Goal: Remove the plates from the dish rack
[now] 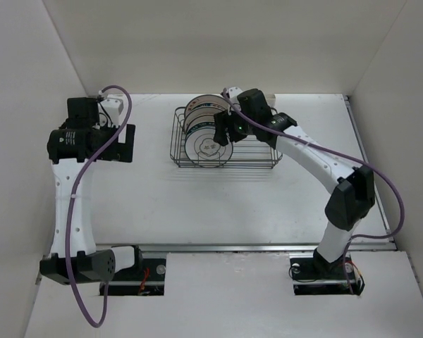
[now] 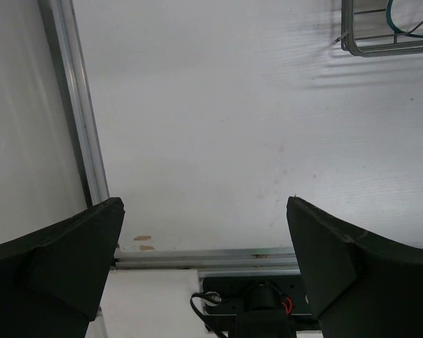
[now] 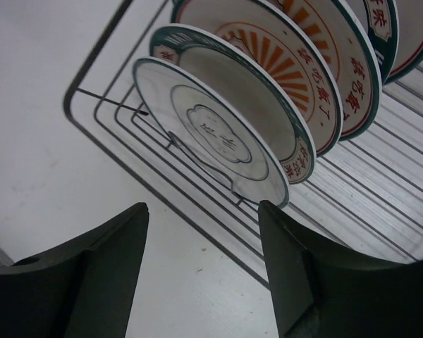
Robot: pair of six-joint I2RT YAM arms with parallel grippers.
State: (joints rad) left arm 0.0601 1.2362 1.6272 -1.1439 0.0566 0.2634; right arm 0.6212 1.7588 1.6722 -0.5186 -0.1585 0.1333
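The dish rack (image 1: 257, 160) is a dark wire basket at the back middle of the table. Several white plates (image 1: 204, 134) stand on edge at its left end. In the right wrist view the nearest plate (image 3: 211, 137) shows its teal-rimmed underside, and behind it stands a plate with an orange sunburst centre (image 3: 282, 63). My right gripper (image 3: 203, 208) hovers at the rack's left end just short of the nearest plate, jaws apart with nothing between them. My left gripper (image 2: 204, 204) is wide open over bare table, far left of the rack (image 2: 388, 46).
White walls enclose the table on the left, back and right. A metal rail (image 2: 77, 105) runs along the table's left edge and another along the near edge (image 1: 268, 248). Purple cables loop off both arms.
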